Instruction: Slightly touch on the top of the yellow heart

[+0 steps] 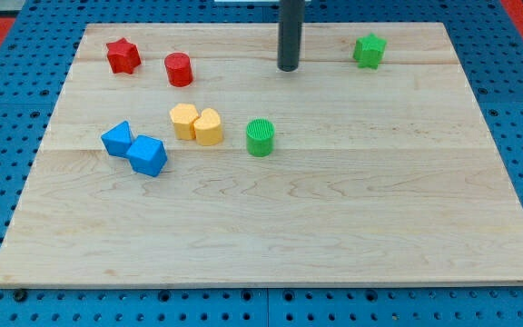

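The yellow heart (209,127) lies left of the board's middle, touching a yellow hexagon (184,120) on its left. My tip (288,68) is near the view's top centre, up and to the right of the yellow heart, well apart from it. It touches no block.
A green cylinder (260,137) stands right of the yellow heart. A red cylinder (179,69) and a red star (123,56) are at the top left. A green star (369,50) is at the top right. Two blue blocks (117,139) (147,155) lie at the left. The wooden board (334,227) rests on a blue pegboard.
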